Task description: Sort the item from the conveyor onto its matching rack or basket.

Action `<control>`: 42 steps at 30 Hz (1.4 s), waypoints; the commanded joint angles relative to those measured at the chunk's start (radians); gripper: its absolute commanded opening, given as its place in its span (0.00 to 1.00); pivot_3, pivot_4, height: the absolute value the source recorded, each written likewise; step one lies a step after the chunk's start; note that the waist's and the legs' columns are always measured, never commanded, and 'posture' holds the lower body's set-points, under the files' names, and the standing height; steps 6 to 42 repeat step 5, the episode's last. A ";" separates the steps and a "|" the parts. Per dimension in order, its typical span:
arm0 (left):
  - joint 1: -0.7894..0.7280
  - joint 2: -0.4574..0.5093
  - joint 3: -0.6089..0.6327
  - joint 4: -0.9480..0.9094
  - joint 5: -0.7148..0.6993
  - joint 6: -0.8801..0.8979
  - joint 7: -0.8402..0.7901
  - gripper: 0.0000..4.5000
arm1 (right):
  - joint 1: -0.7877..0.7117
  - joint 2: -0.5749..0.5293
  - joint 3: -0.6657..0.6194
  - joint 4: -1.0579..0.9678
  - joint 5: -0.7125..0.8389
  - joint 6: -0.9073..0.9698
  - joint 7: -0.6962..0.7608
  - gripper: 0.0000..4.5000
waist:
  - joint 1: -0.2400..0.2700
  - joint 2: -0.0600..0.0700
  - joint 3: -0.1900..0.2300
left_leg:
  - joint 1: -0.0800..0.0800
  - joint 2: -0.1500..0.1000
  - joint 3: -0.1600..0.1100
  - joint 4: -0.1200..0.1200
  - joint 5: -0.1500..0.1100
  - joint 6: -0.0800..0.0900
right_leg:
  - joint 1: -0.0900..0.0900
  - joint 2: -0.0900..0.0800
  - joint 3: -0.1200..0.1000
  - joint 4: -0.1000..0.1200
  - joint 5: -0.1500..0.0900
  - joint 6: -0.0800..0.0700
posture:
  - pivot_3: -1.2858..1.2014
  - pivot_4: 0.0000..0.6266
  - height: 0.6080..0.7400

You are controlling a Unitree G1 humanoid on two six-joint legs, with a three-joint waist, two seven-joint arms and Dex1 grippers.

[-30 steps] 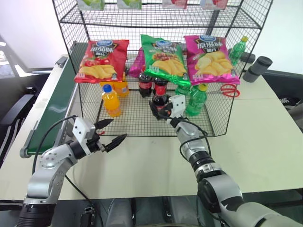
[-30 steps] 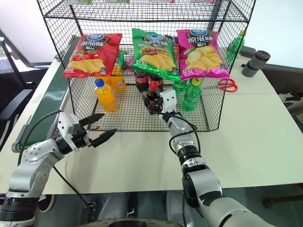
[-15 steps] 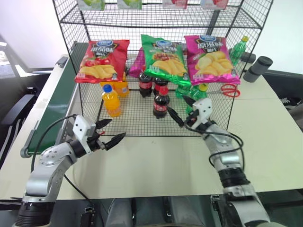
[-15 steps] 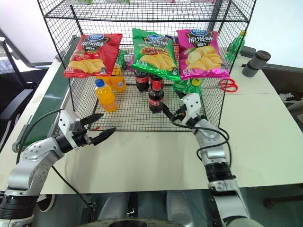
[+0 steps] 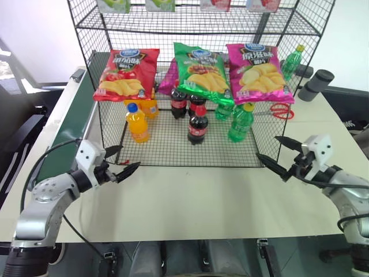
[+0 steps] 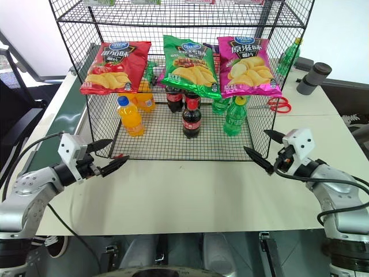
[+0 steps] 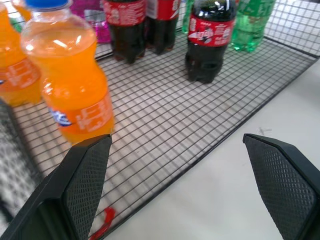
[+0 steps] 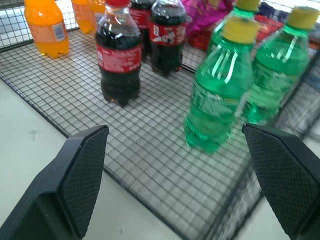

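Note:
The cola bottle (image 5: pixel 198 124) with its red cap and red label stands upright on the wire floor of the black rack (image 5: pixel 167 148), apart from both grippers. It also appears in the right wrist view as the nearest cola bottle (image 8: pixel 118 60). My right gripper (image 5: pixel 266 146) is open and empty over the table, just outside the rack's right front corner. My left gripper (image 5: pixel 131 156) is open and empty off the rack's left front corner. The dark-green conveyor (image 5: pixel 66 133) runs along the left side with nothing on the stretch in view.
On the rack floor stand orange soda bottles (image 5: pixel 137 123), two more colas (image 5: pixel 179 101) and green bottles (image 5: pixel 240 123). Chip bags (image 5: pixel 199 72) hang across the rack's front. Red scissors (image 5: pixel 281 111) and grey cylinders (image 5: pixel 314 83) lie beyond the rack on the right.
My right gripper let go of the cola bottle on the rack floor, then drew back and out to the right. My left gripper drifted a little to the left.

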 commanded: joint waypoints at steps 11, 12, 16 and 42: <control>0.027 0.016 0.052 -0.015 -0.009 -0.029 -0.016 1.00 | -0.025 -0.011 -0.023 -0.015 0.002 -0.014 -0.003 0.99 | 0.001 0.000 0.000 | 0.000 0.000 0.000 0.000 0.000 0.000 | 0.000 0.000 0.000 0.000 0.000 0.000 | 0.52 0.24 1.00; 0.027 0.016 0.052 -0.015 -0.009 -0.029 -0.016 1.00 | -0.025 -0.011 -0.023 -0.015 0.002 -0.014 -0.003 0.99 | 0.001 0.000 0.000 | 0.000 0.000 0.000 0.000 0.000 0.000 | 0.000 0.000 0.000 0.000 0.000 0.000 | 0.52 0.24 1.00; 0.027 0.016 0.052 -0.015 -0.009 -0.029 -0.016 1.00 | -0.025 -0.011 -0.023 -0.015 0.002 -0.014 -0.003 0.99 | 0.001 0.000 0.000 | 0.000 0.000 0.000 0.000 0.000 0.000 | 0.000 0.000 0.000 0.000 0.000 0.000 | 0.52 0.24 1.00; 0.027 0.016 0.052 -0.015 -0.009 -0.029 -0.016 1.00 | -0.025 -0.011 -0.023 -0.015 0.002 -0.014 -0.003 0.99 | 0.001 0.000 0.000 | 0.000 0.000 0.000 0.000 0.000 0.000 | 0.000 0.000 0.000 0.000 0.000 0.000 | 0.52 0.24 1.00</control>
